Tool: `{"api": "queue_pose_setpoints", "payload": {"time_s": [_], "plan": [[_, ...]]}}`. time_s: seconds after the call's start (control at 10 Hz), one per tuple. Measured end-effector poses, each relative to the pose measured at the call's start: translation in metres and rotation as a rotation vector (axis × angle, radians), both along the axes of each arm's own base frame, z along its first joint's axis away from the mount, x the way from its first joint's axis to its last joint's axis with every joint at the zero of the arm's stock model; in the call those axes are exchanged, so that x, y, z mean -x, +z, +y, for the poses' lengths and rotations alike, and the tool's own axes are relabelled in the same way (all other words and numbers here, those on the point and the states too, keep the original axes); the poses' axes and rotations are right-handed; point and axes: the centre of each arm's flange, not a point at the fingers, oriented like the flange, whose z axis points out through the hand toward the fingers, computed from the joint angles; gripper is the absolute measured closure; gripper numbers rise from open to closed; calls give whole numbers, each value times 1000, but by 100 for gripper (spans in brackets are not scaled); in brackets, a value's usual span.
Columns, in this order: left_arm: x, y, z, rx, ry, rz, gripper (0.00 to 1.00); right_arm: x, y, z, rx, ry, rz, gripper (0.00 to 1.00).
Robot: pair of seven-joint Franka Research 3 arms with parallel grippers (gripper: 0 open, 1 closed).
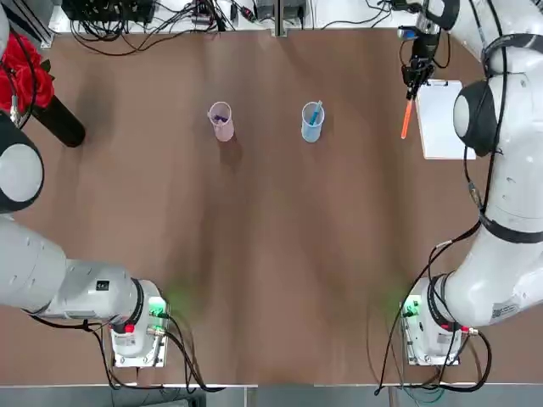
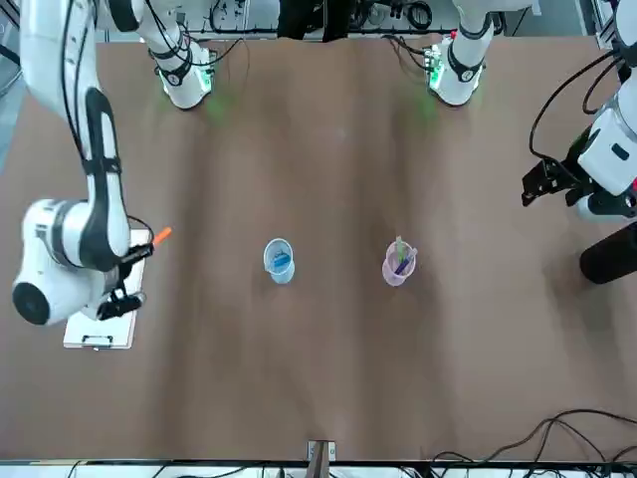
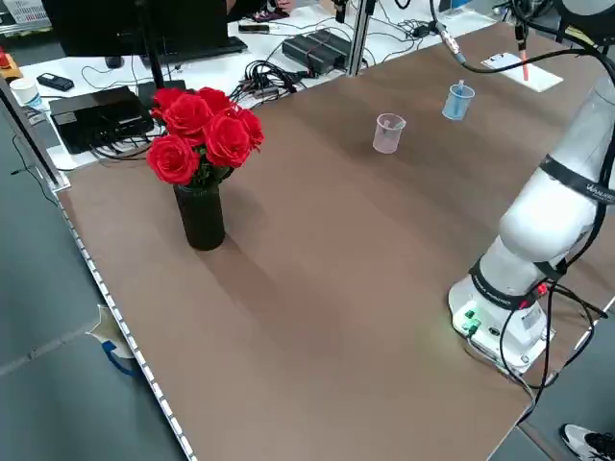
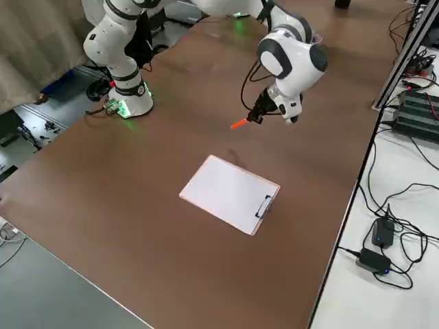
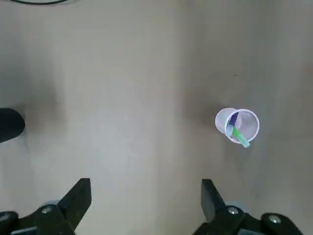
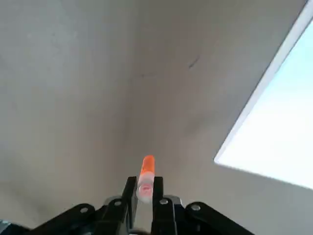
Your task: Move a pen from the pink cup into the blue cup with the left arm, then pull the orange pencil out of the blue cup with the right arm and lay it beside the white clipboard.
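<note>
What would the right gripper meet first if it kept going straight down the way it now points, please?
Probably bare table, just beside the white clipboard. The right gripper holds the orange pencil, whose tip would likely touch first; height is unclear.

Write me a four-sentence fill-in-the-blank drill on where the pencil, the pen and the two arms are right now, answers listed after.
1. The right gripper is shut on the orange ____.
2. The orange pencil hangs above the table beside the white ____.
3. The pen stands in the ____ cup.
4. The left gripper, away from the pink cup, has its fingers ____.

Missing words: pencil; clipboard; blue; open
</note>
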Motion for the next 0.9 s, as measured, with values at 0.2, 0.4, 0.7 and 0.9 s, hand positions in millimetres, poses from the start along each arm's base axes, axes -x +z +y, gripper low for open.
{"api": "queue_pose_setpoints", "payload": {"time_s": [0.2, 0.4, 0.7, 0.9], "plan": [[0, 0, 0, 0, 0, 0, 1, -8, -10, 1, 9, 3, -44, 83], [0, 0, 0, 0, 0, 1, 1, -12, -28, 7, -27, -21, -59, 83], [0, -1, 0, 0, 0, 1, 1, -20, -49, 9, -32, -34, -98, 83], [0, -1, 0, 0, -1, 2, 1, -27, -57, 10, -25, -34, -148, 83]]}}
